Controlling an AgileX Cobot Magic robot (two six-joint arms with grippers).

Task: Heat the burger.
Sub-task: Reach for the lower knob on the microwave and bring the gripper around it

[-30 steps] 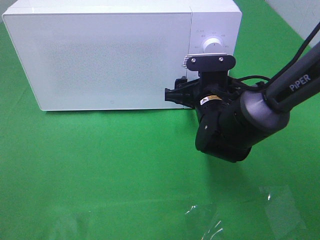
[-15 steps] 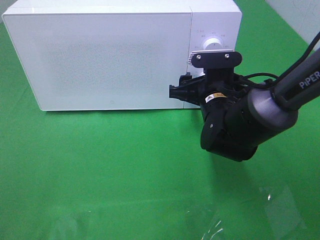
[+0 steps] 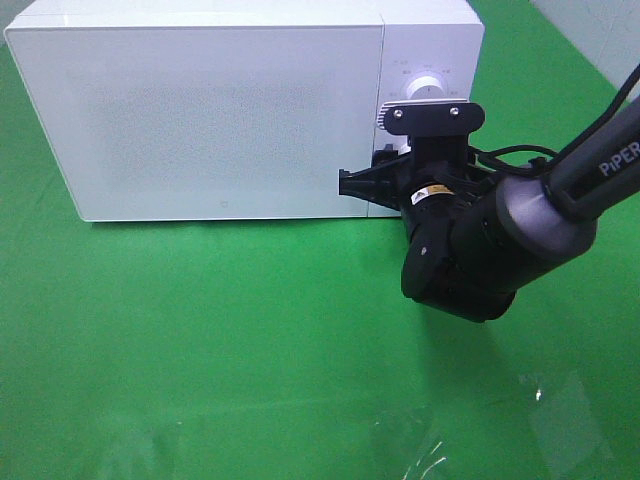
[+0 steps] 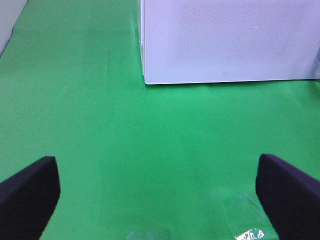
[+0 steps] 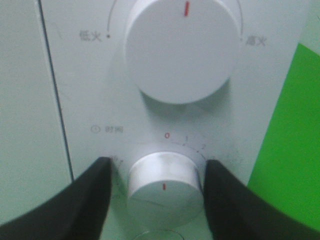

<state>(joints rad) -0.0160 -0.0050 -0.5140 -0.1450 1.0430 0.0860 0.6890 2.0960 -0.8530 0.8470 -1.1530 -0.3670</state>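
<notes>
The burger is out of view. A white microwave [image 3: 230,110] stands at the back of the green cloth with its door closed. My right gripper [image 5: 159,187] is up against its control panel. Its two black fingers straddle the lower dial [image 5: 164,180], one finger [image 5: 225,200] at the dial's side, the other a small gap away. The upper dial [image 5: 182,47] is above it, red mark upward. From the high view the right arm [image 3: 480,250] hides the lower panel. My left gripper [image 4: 159,200] hangs open over bare cloth, well short of the microwave [image 4: 225,40].
The green cloth [image 3: 200,330] covers the table in front of the microwave. A piece of clear shiny film [image 3: 420,450] lies near the front edge. A pale wall [image 3: 600,30] shows at the back right.
The right arm has shifted a little to the right and closer to the microwave's control panel. The microwave and the left gripper have not moved.
</notes>
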